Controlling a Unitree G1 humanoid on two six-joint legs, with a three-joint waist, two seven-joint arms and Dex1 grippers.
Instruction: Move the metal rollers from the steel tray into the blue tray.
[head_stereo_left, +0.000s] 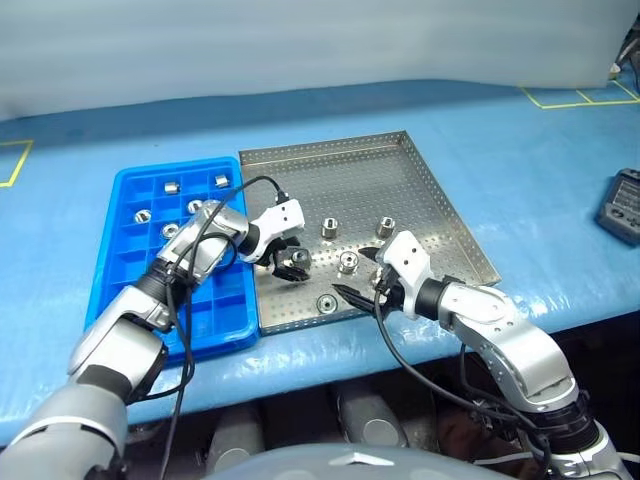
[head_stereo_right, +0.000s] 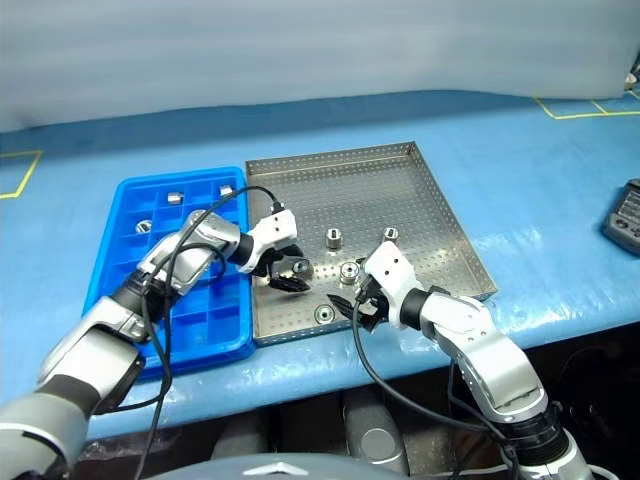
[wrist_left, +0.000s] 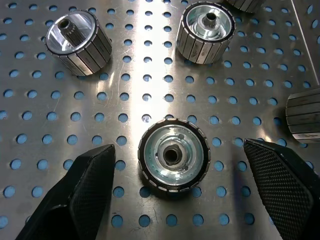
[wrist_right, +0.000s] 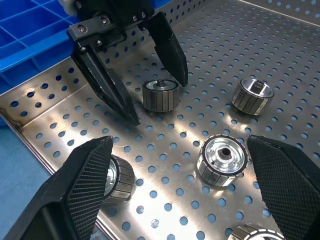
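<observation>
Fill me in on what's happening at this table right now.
A humanoid robot is moving metal rollers from the steel tray to the blue tray. Its left pincer is open, with one finger on each side of a roller on the steel tray, not closed on it. The right pincer is open over the tray's near edge, holding nothing. A few rollers already sit in blue compartments.
</observation>
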